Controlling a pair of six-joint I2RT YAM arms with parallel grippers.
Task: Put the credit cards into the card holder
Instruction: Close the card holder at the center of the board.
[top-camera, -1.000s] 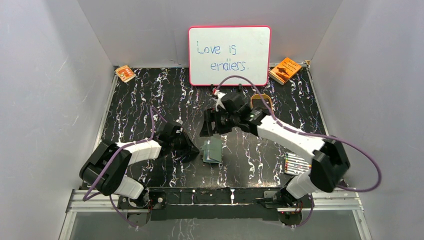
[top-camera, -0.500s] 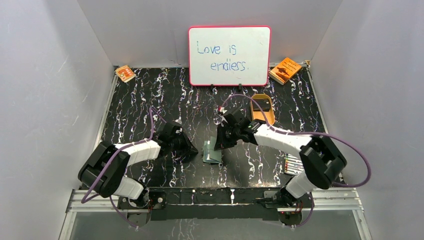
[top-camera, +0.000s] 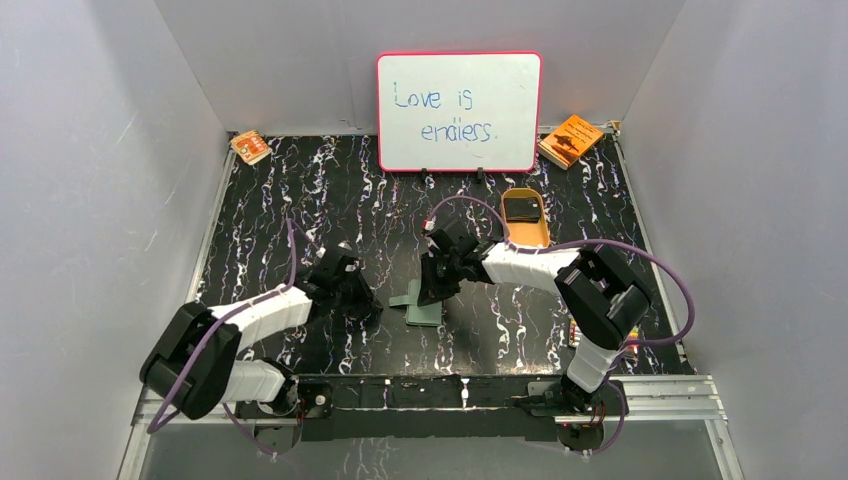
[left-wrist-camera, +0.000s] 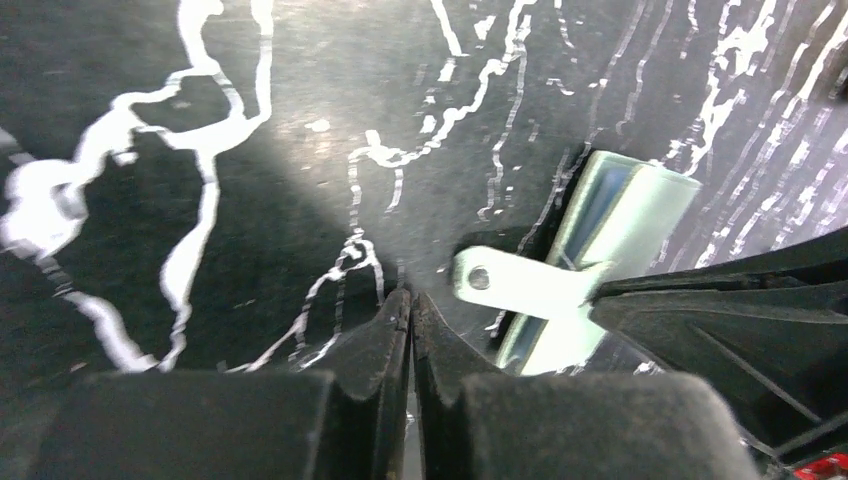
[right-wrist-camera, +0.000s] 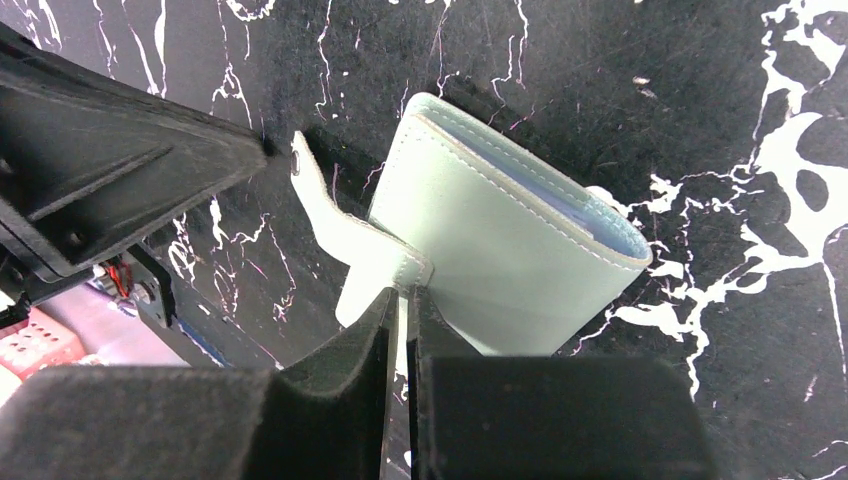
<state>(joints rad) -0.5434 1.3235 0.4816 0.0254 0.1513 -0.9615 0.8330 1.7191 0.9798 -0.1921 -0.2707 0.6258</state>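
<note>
The grey-green card holder (top-camera: 425, 306) lies at the table's middle front, its pale blue inside showing along the open edge (right-wrist-camera: 520, 190). Its snap strap (right-wrist-camera: 325, 205) sticks out to the left. My right gripper (right-wrist-camera: 400, 292) is shut on the card holder's cover where the strap joins. My left gripper (left-wrist-camera: 410, 297) is shut with nothing in it, its tips low on the table just left of the strap (left-wrist-camera: 520, 285). A small stack of dark credit cards (top-camera: 521, 208) lies in the tan oval tray (top-camera: 540, 234) at the back right. No other card shows.
A whiteboard (top-camera: 459, 111) stands at the back. An orange booklet (top-camera: 570, 139) lies at the back right and a small orange one (top-camera: 250, 147) at the back left. The right arm (top-camera: 600, 290) bends over the table's right front.
My right gripper came down from the back toward the card holder and shut on its cover. My left gripper drew a little to the left, away from the holder.
</note>
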